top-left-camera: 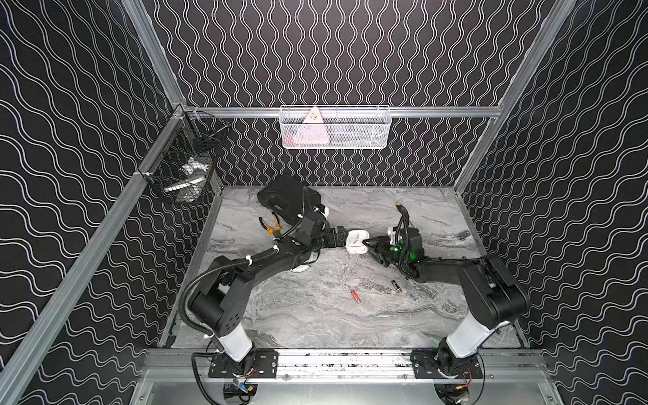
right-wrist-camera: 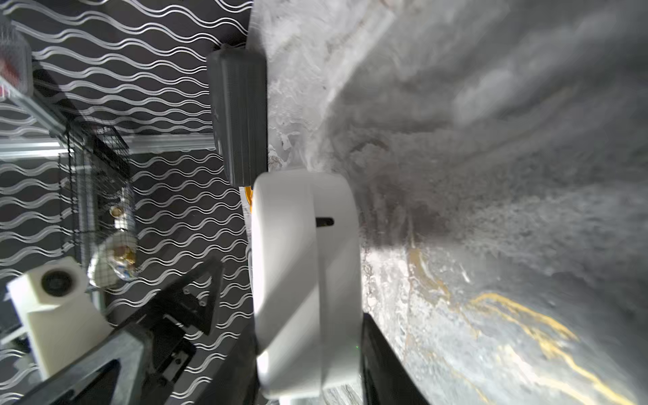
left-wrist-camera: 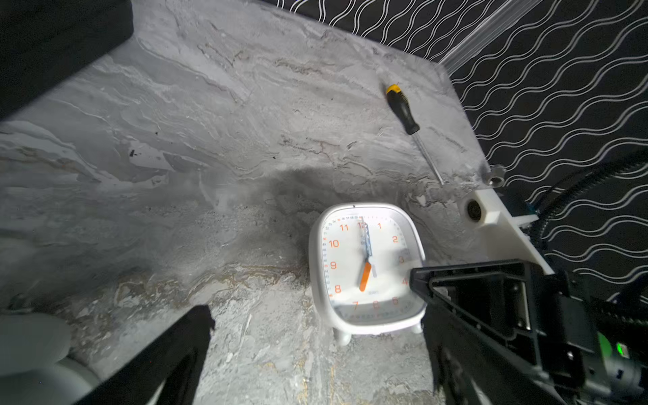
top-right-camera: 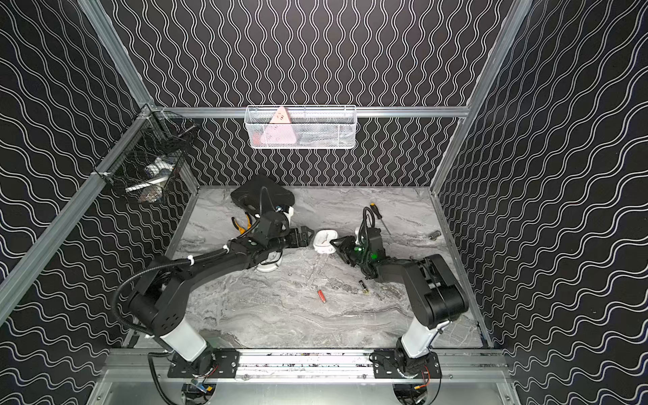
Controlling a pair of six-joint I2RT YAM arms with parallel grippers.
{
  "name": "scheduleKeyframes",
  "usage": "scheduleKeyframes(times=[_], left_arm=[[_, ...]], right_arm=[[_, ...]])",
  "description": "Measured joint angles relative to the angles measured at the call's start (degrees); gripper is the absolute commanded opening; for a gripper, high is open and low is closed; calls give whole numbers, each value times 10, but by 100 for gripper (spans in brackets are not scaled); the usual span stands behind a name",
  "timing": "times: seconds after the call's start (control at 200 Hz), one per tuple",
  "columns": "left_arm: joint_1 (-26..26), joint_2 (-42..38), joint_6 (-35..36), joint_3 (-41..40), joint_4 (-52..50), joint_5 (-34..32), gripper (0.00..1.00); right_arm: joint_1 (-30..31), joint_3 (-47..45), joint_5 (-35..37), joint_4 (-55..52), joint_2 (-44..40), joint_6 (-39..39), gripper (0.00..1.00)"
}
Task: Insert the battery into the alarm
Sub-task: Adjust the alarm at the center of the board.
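Two were seen lying toward the table's (top-left-camera: 315, 326) front edge, not yet put in: red battery (top-left-camera: 356, 296), black battery (top-left-camera: 397, 287). Mid-table, the alarm (top-left-camera: 357, 241) was gripped by the right gripper (top-left-camera: 369, 242); the left gripper (top-right-camera: 309, 237) was spread open.

Black left arm (top-left-camera: 252, 266) and right arm (top-left-camera: 466, 277), white base links (top-left-camera: 235, 342), corrugated cable (top-left-camera: 187, 301), zip ties (top-left-camera: 249, 260), green lights (top-left-camera: 396, 249)

My left arm (top-left-camera: 259, 266) stretched low toward centre, left gripper (top-right-camera: 309, 235) spread wide, my right arm (top-left-camera: 456, 275) folded inward, right gripper (top-left-camera: 368, 243) clamped on the alarm (top-left-camera: 356, 241)
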Motion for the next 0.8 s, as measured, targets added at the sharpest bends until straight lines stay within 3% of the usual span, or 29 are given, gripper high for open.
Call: scheduleKeyframes(times=[0.195,0.395,0.57,0.796], left_arm=[[3,-61,1,-40,-2,9,99],[4,-83,5,-72,14,64,99],[-17,-122,45,-117,42,73,99],[-60,-168,153,-183,94,16,99]], right_arm=[[1,66,86,-220,-97,-166,30],[2,160,185,-439,-112,-308,30],[22,231,281,-579,-93,-380,30],[64,306,420,-693,-32,-429,30]])
